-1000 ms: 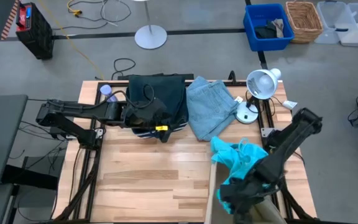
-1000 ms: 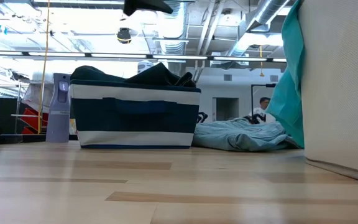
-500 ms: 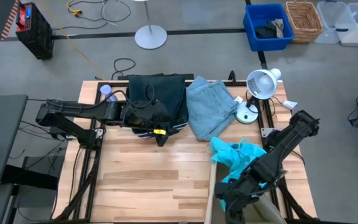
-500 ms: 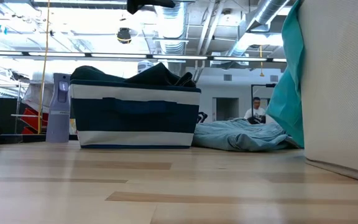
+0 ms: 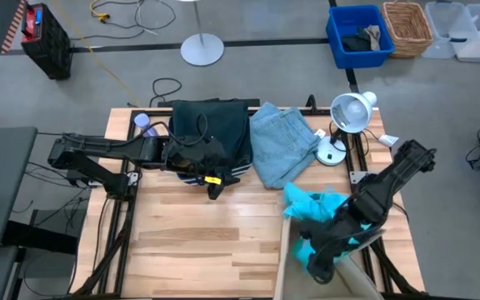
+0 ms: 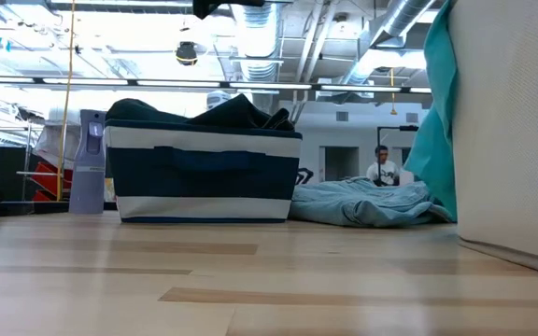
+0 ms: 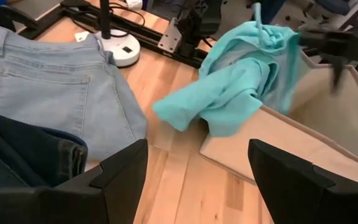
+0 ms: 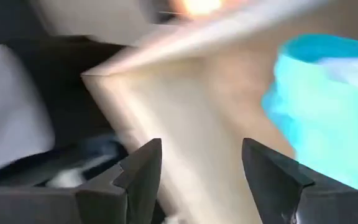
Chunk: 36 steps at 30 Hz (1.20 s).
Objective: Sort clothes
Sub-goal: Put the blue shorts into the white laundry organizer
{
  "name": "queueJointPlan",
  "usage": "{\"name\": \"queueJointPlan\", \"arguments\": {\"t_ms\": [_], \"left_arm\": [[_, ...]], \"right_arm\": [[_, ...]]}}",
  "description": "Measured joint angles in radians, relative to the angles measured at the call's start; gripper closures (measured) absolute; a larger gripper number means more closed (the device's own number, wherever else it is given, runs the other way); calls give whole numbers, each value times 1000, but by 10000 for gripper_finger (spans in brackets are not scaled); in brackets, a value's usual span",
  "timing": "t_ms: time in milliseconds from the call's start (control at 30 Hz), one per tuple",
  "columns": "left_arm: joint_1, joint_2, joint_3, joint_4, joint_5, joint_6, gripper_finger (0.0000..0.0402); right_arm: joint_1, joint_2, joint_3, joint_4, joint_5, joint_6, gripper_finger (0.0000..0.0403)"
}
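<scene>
Nearest, the right jaws hang parted and empty inside the beige box, its rim draped with the turquoise garment: light, limp, best pinched at a bunched fold. Farther off, the left jaws, also released, hover by the navy pile and stiffer, heavier pale jeans on the desk.

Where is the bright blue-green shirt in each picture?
High view: the turquoise garment hangs over the edge of the beige box, lower right, beside the right arm.
Low view: it hangs down the box's side at the right edge.
Left wrist view: it lies heaped on the box's rim, upper middle.
Right wrist view: it shows blurred, at the right.
Shared landmark: the beige box.
</scene>
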Motion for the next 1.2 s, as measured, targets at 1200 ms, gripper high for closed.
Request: {"name": "queueJointPlan", "arguments": {"t_ms": [1200], "left_arm": [[1, 0, 0, 21, -82, -102, 130]], "right_arm": [[-167, -326, -51, -387, 321, -128, 166]]}}
